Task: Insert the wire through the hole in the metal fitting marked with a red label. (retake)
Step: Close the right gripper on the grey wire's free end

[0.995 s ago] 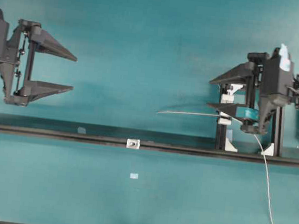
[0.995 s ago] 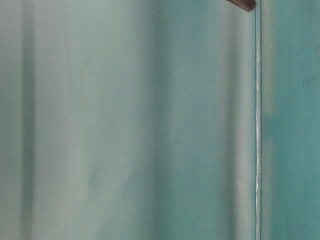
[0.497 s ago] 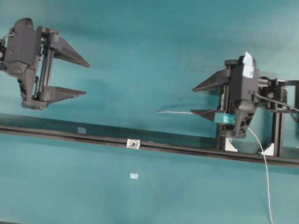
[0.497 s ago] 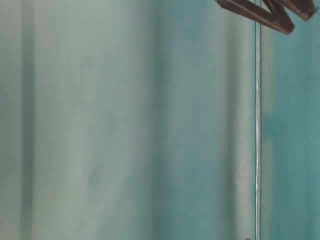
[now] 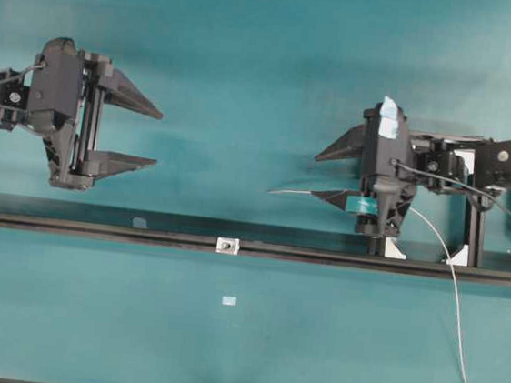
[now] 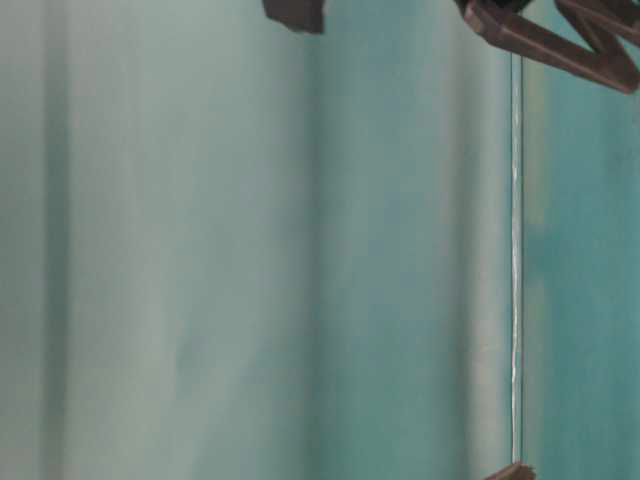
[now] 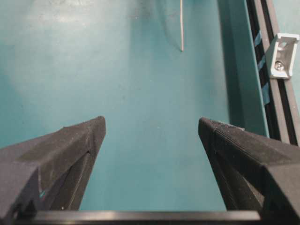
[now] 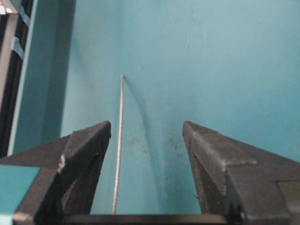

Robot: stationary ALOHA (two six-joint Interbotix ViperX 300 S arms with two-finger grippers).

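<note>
Teal worktop [image 5: 252,54], black rail [image 5: 96,229] across. Metal fitting [image 5: 227,244] sat on rail; wire [image 5: 306,193] tip above-right, left of right hand [image 5: 328,175] jaws. Both hands, incl. left hand [image 5: 156,137], spread, empty.

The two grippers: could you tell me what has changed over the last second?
Both moved toward the middle: the left gripper rightward, the right gripper leftward over the wire. Both stayed open, holding nothing. The wire and metal fitting stayed put.

left end effector [image 5: 154,137] advanced — right end effector [image 5: 322,176] too
</note>
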